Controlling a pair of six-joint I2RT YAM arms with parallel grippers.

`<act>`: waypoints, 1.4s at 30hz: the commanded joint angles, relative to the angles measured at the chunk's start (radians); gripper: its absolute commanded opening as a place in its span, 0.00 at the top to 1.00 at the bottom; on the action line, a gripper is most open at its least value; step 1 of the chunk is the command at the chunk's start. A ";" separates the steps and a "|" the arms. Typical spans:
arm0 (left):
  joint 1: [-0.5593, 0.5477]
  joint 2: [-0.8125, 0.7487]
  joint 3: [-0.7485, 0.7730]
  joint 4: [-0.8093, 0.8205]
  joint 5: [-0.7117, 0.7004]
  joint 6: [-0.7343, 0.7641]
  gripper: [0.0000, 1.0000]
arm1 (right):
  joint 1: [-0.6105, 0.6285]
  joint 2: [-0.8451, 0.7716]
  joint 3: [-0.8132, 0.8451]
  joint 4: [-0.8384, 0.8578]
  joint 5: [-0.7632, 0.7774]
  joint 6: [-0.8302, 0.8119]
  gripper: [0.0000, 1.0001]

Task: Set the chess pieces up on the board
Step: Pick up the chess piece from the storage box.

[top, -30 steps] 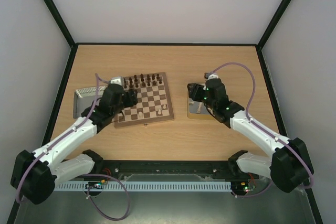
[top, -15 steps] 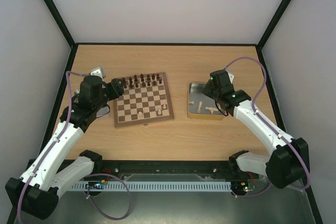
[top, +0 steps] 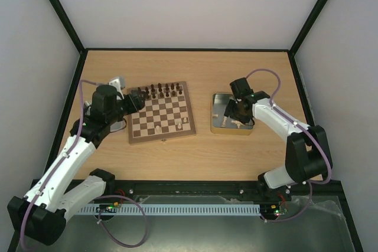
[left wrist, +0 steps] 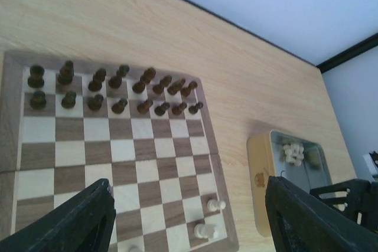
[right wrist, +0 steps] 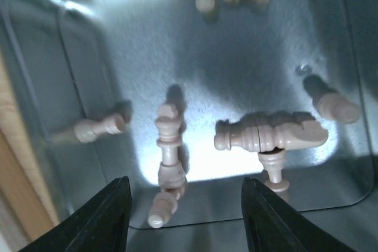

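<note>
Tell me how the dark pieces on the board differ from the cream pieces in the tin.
Colour: the dark pieces are deep brown, the cream pieces pale wood. Pose: the dark pieces stand upright, the cream pieces mostly lie on their sides. Order: the dark pieces fill two rows at the board's far edge; the cream pieces lie scattered in the tin. Both are chess pieces.

The surface (top: 195, 66) is pale wood-grain, smooth and matt. The board (left wrist: 71, 151) is wood in light and dark squares with a soft satin finish, and grain shows in its border. The pale chess pieces (right wrist: 269, 134) are turned wood, smooth and faintly sheened; the dark pieces (left wrist: 68, 100) look stained and slightly glossier. The tin (right wrist: 236, 57) is bare metal inside, bright and reflective, and gold-toned outside. The right end effector (right wrist: 184, 187) is matt black plastic.
</note>
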 commanded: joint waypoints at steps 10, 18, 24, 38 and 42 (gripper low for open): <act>0.005 -0.029 -0.147 0.114 0.084 0.055 0.29 | 0.018 0.232 0.057 0.102 -0.043 -0.096 0.56; 0.005 0.000 -0.153 0.139 0.049 0.052 0.29 | 0.020 0.298 0.078 0.071 -0.013 -0.113 0.73; 0.005 0.025 -0.165 0.165 0.065 0.046 0.29 | 0.020 0.319 0.064 0.058 -0.024 -0.123 0.83; 0.000 0.086 -0.171 0.280 0.222 0.003 0.28 | 0.020 0.061 0.047 0.389 0.037 -0.012 0.90; -0.019 0.088 -0.178 0.313 0.257 -0.019 0.28 | 0.029 -0.022 0.015 0.476 -0.009 0.001 0.90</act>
